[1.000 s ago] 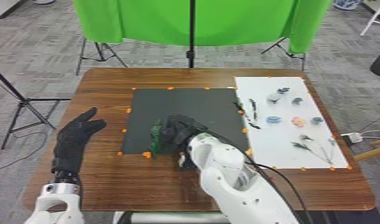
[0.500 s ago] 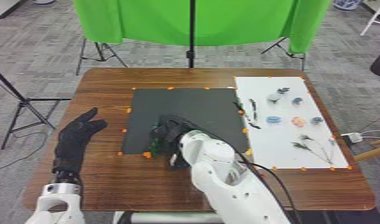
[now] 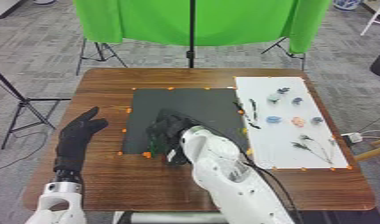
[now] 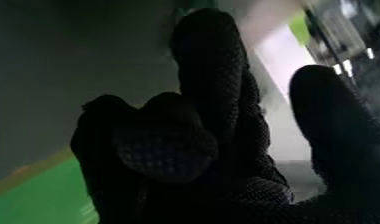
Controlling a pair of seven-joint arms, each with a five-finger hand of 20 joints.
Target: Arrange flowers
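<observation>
In the head view my right hand [image 3: 171,128] is low over the left part of the dark mat [image 3: 200,100], covering most of a green leafy sprig [image 3: 154,146]. The sprig's lower end shows beside the hand, near the mat's front edge. From the right wrist, the hand [image 4: 209,115] has one finger and the thumb extended, spread apart, and other fingers bent; no stem is visible between them. My left hand [image 3: 77,131] is open above the table's left side. On the white sheet [image 3: 280,145] lie a pink flower [image 3: 298,121], a blue flower [image 3: 273,119], small dark blooms [image 3: 297,100] and thin green stems [image 3: 300,145].
Dark twigs [image 3: 251,114] lie along the sheet's left side. Orange markers [image 3: 147,155] line the mat and sheet on the brown table [image 3: 106,185]. Behind the table, a green cloth [image 3: 151,22] hangs on stands.
My right hand has shifted a little left over the mat and now hides most of the green sprig, which showed at greater length beside it before. The left hand has stayed in place.
</observation>
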